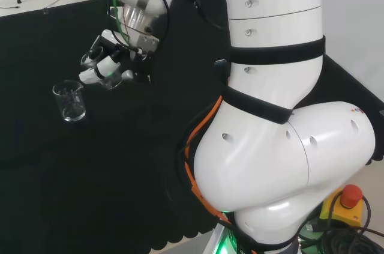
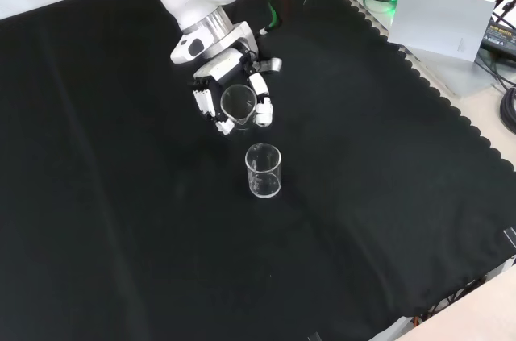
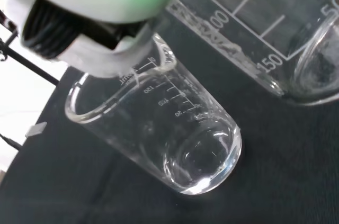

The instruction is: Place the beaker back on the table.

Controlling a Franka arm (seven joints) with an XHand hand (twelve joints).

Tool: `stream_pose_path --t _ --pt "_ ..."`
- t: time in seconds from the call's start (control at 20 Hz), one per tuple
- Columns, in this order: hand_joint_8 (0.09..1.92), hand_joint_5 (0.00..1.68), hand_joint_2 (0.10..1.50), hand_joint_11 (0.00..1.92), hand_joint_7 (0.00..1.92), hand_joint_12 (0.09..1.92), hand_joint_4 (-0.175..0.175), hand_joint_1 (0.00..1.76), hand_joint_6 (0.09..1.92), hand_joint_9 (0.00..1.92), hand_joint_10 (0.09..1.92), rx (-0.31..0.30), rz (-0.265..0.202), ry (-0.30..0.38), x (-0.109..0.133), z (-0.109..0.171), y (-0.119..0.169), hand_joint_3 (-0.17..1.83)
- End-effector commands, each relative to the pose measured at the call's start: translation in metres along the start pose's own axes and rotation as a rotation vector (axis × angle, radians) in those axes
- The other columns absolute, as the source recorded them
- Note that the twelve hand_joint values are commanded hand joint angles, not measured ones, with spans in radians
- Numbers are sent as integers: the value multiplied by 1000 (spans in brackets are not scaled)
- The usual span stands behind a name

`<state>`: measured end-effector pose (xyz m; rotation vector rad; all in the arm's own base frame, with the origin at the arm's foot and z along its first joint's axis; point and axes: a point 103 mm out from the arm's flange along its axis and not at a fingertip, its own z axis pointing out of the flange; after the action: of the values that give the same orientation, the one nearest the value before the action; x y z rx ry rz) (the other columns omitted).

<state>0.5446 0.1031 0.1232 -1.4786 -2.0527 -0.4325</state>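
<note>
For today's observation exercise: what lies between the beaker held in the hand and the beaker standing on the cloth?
Only bare black cloth, seen in the front view, separates the held beaker in the hand from the standing beaker.

In the front view my robot hand hangs over the desk with a held beaker between its fingers, which curl round it. A second beaker stands upright on the desk just below it in that view, near but apart. In the head view the standing beaker is to the left of and lower than my robot hand. In the wrist view the standing beaker lies close beside the held beaker.
</note>
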Motion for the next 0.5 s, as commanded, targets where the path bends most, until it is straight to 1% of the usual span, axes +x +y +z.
stream_pose_path --t 0.05,0.35,0.5 --pt "87 1345 597 1316 1761 757 -175 1213 567 1453 516 -63 8 60 -21 5 2 720" --pt "87 1361 594 1298 1756 774 -175 1215 537 1459 484 -89 15 73 -31 8 3 716" --pt "87 1361 594 1294 1752 775 -175 1215 535 1457 479 -91 14 63 -34 10 3 716"
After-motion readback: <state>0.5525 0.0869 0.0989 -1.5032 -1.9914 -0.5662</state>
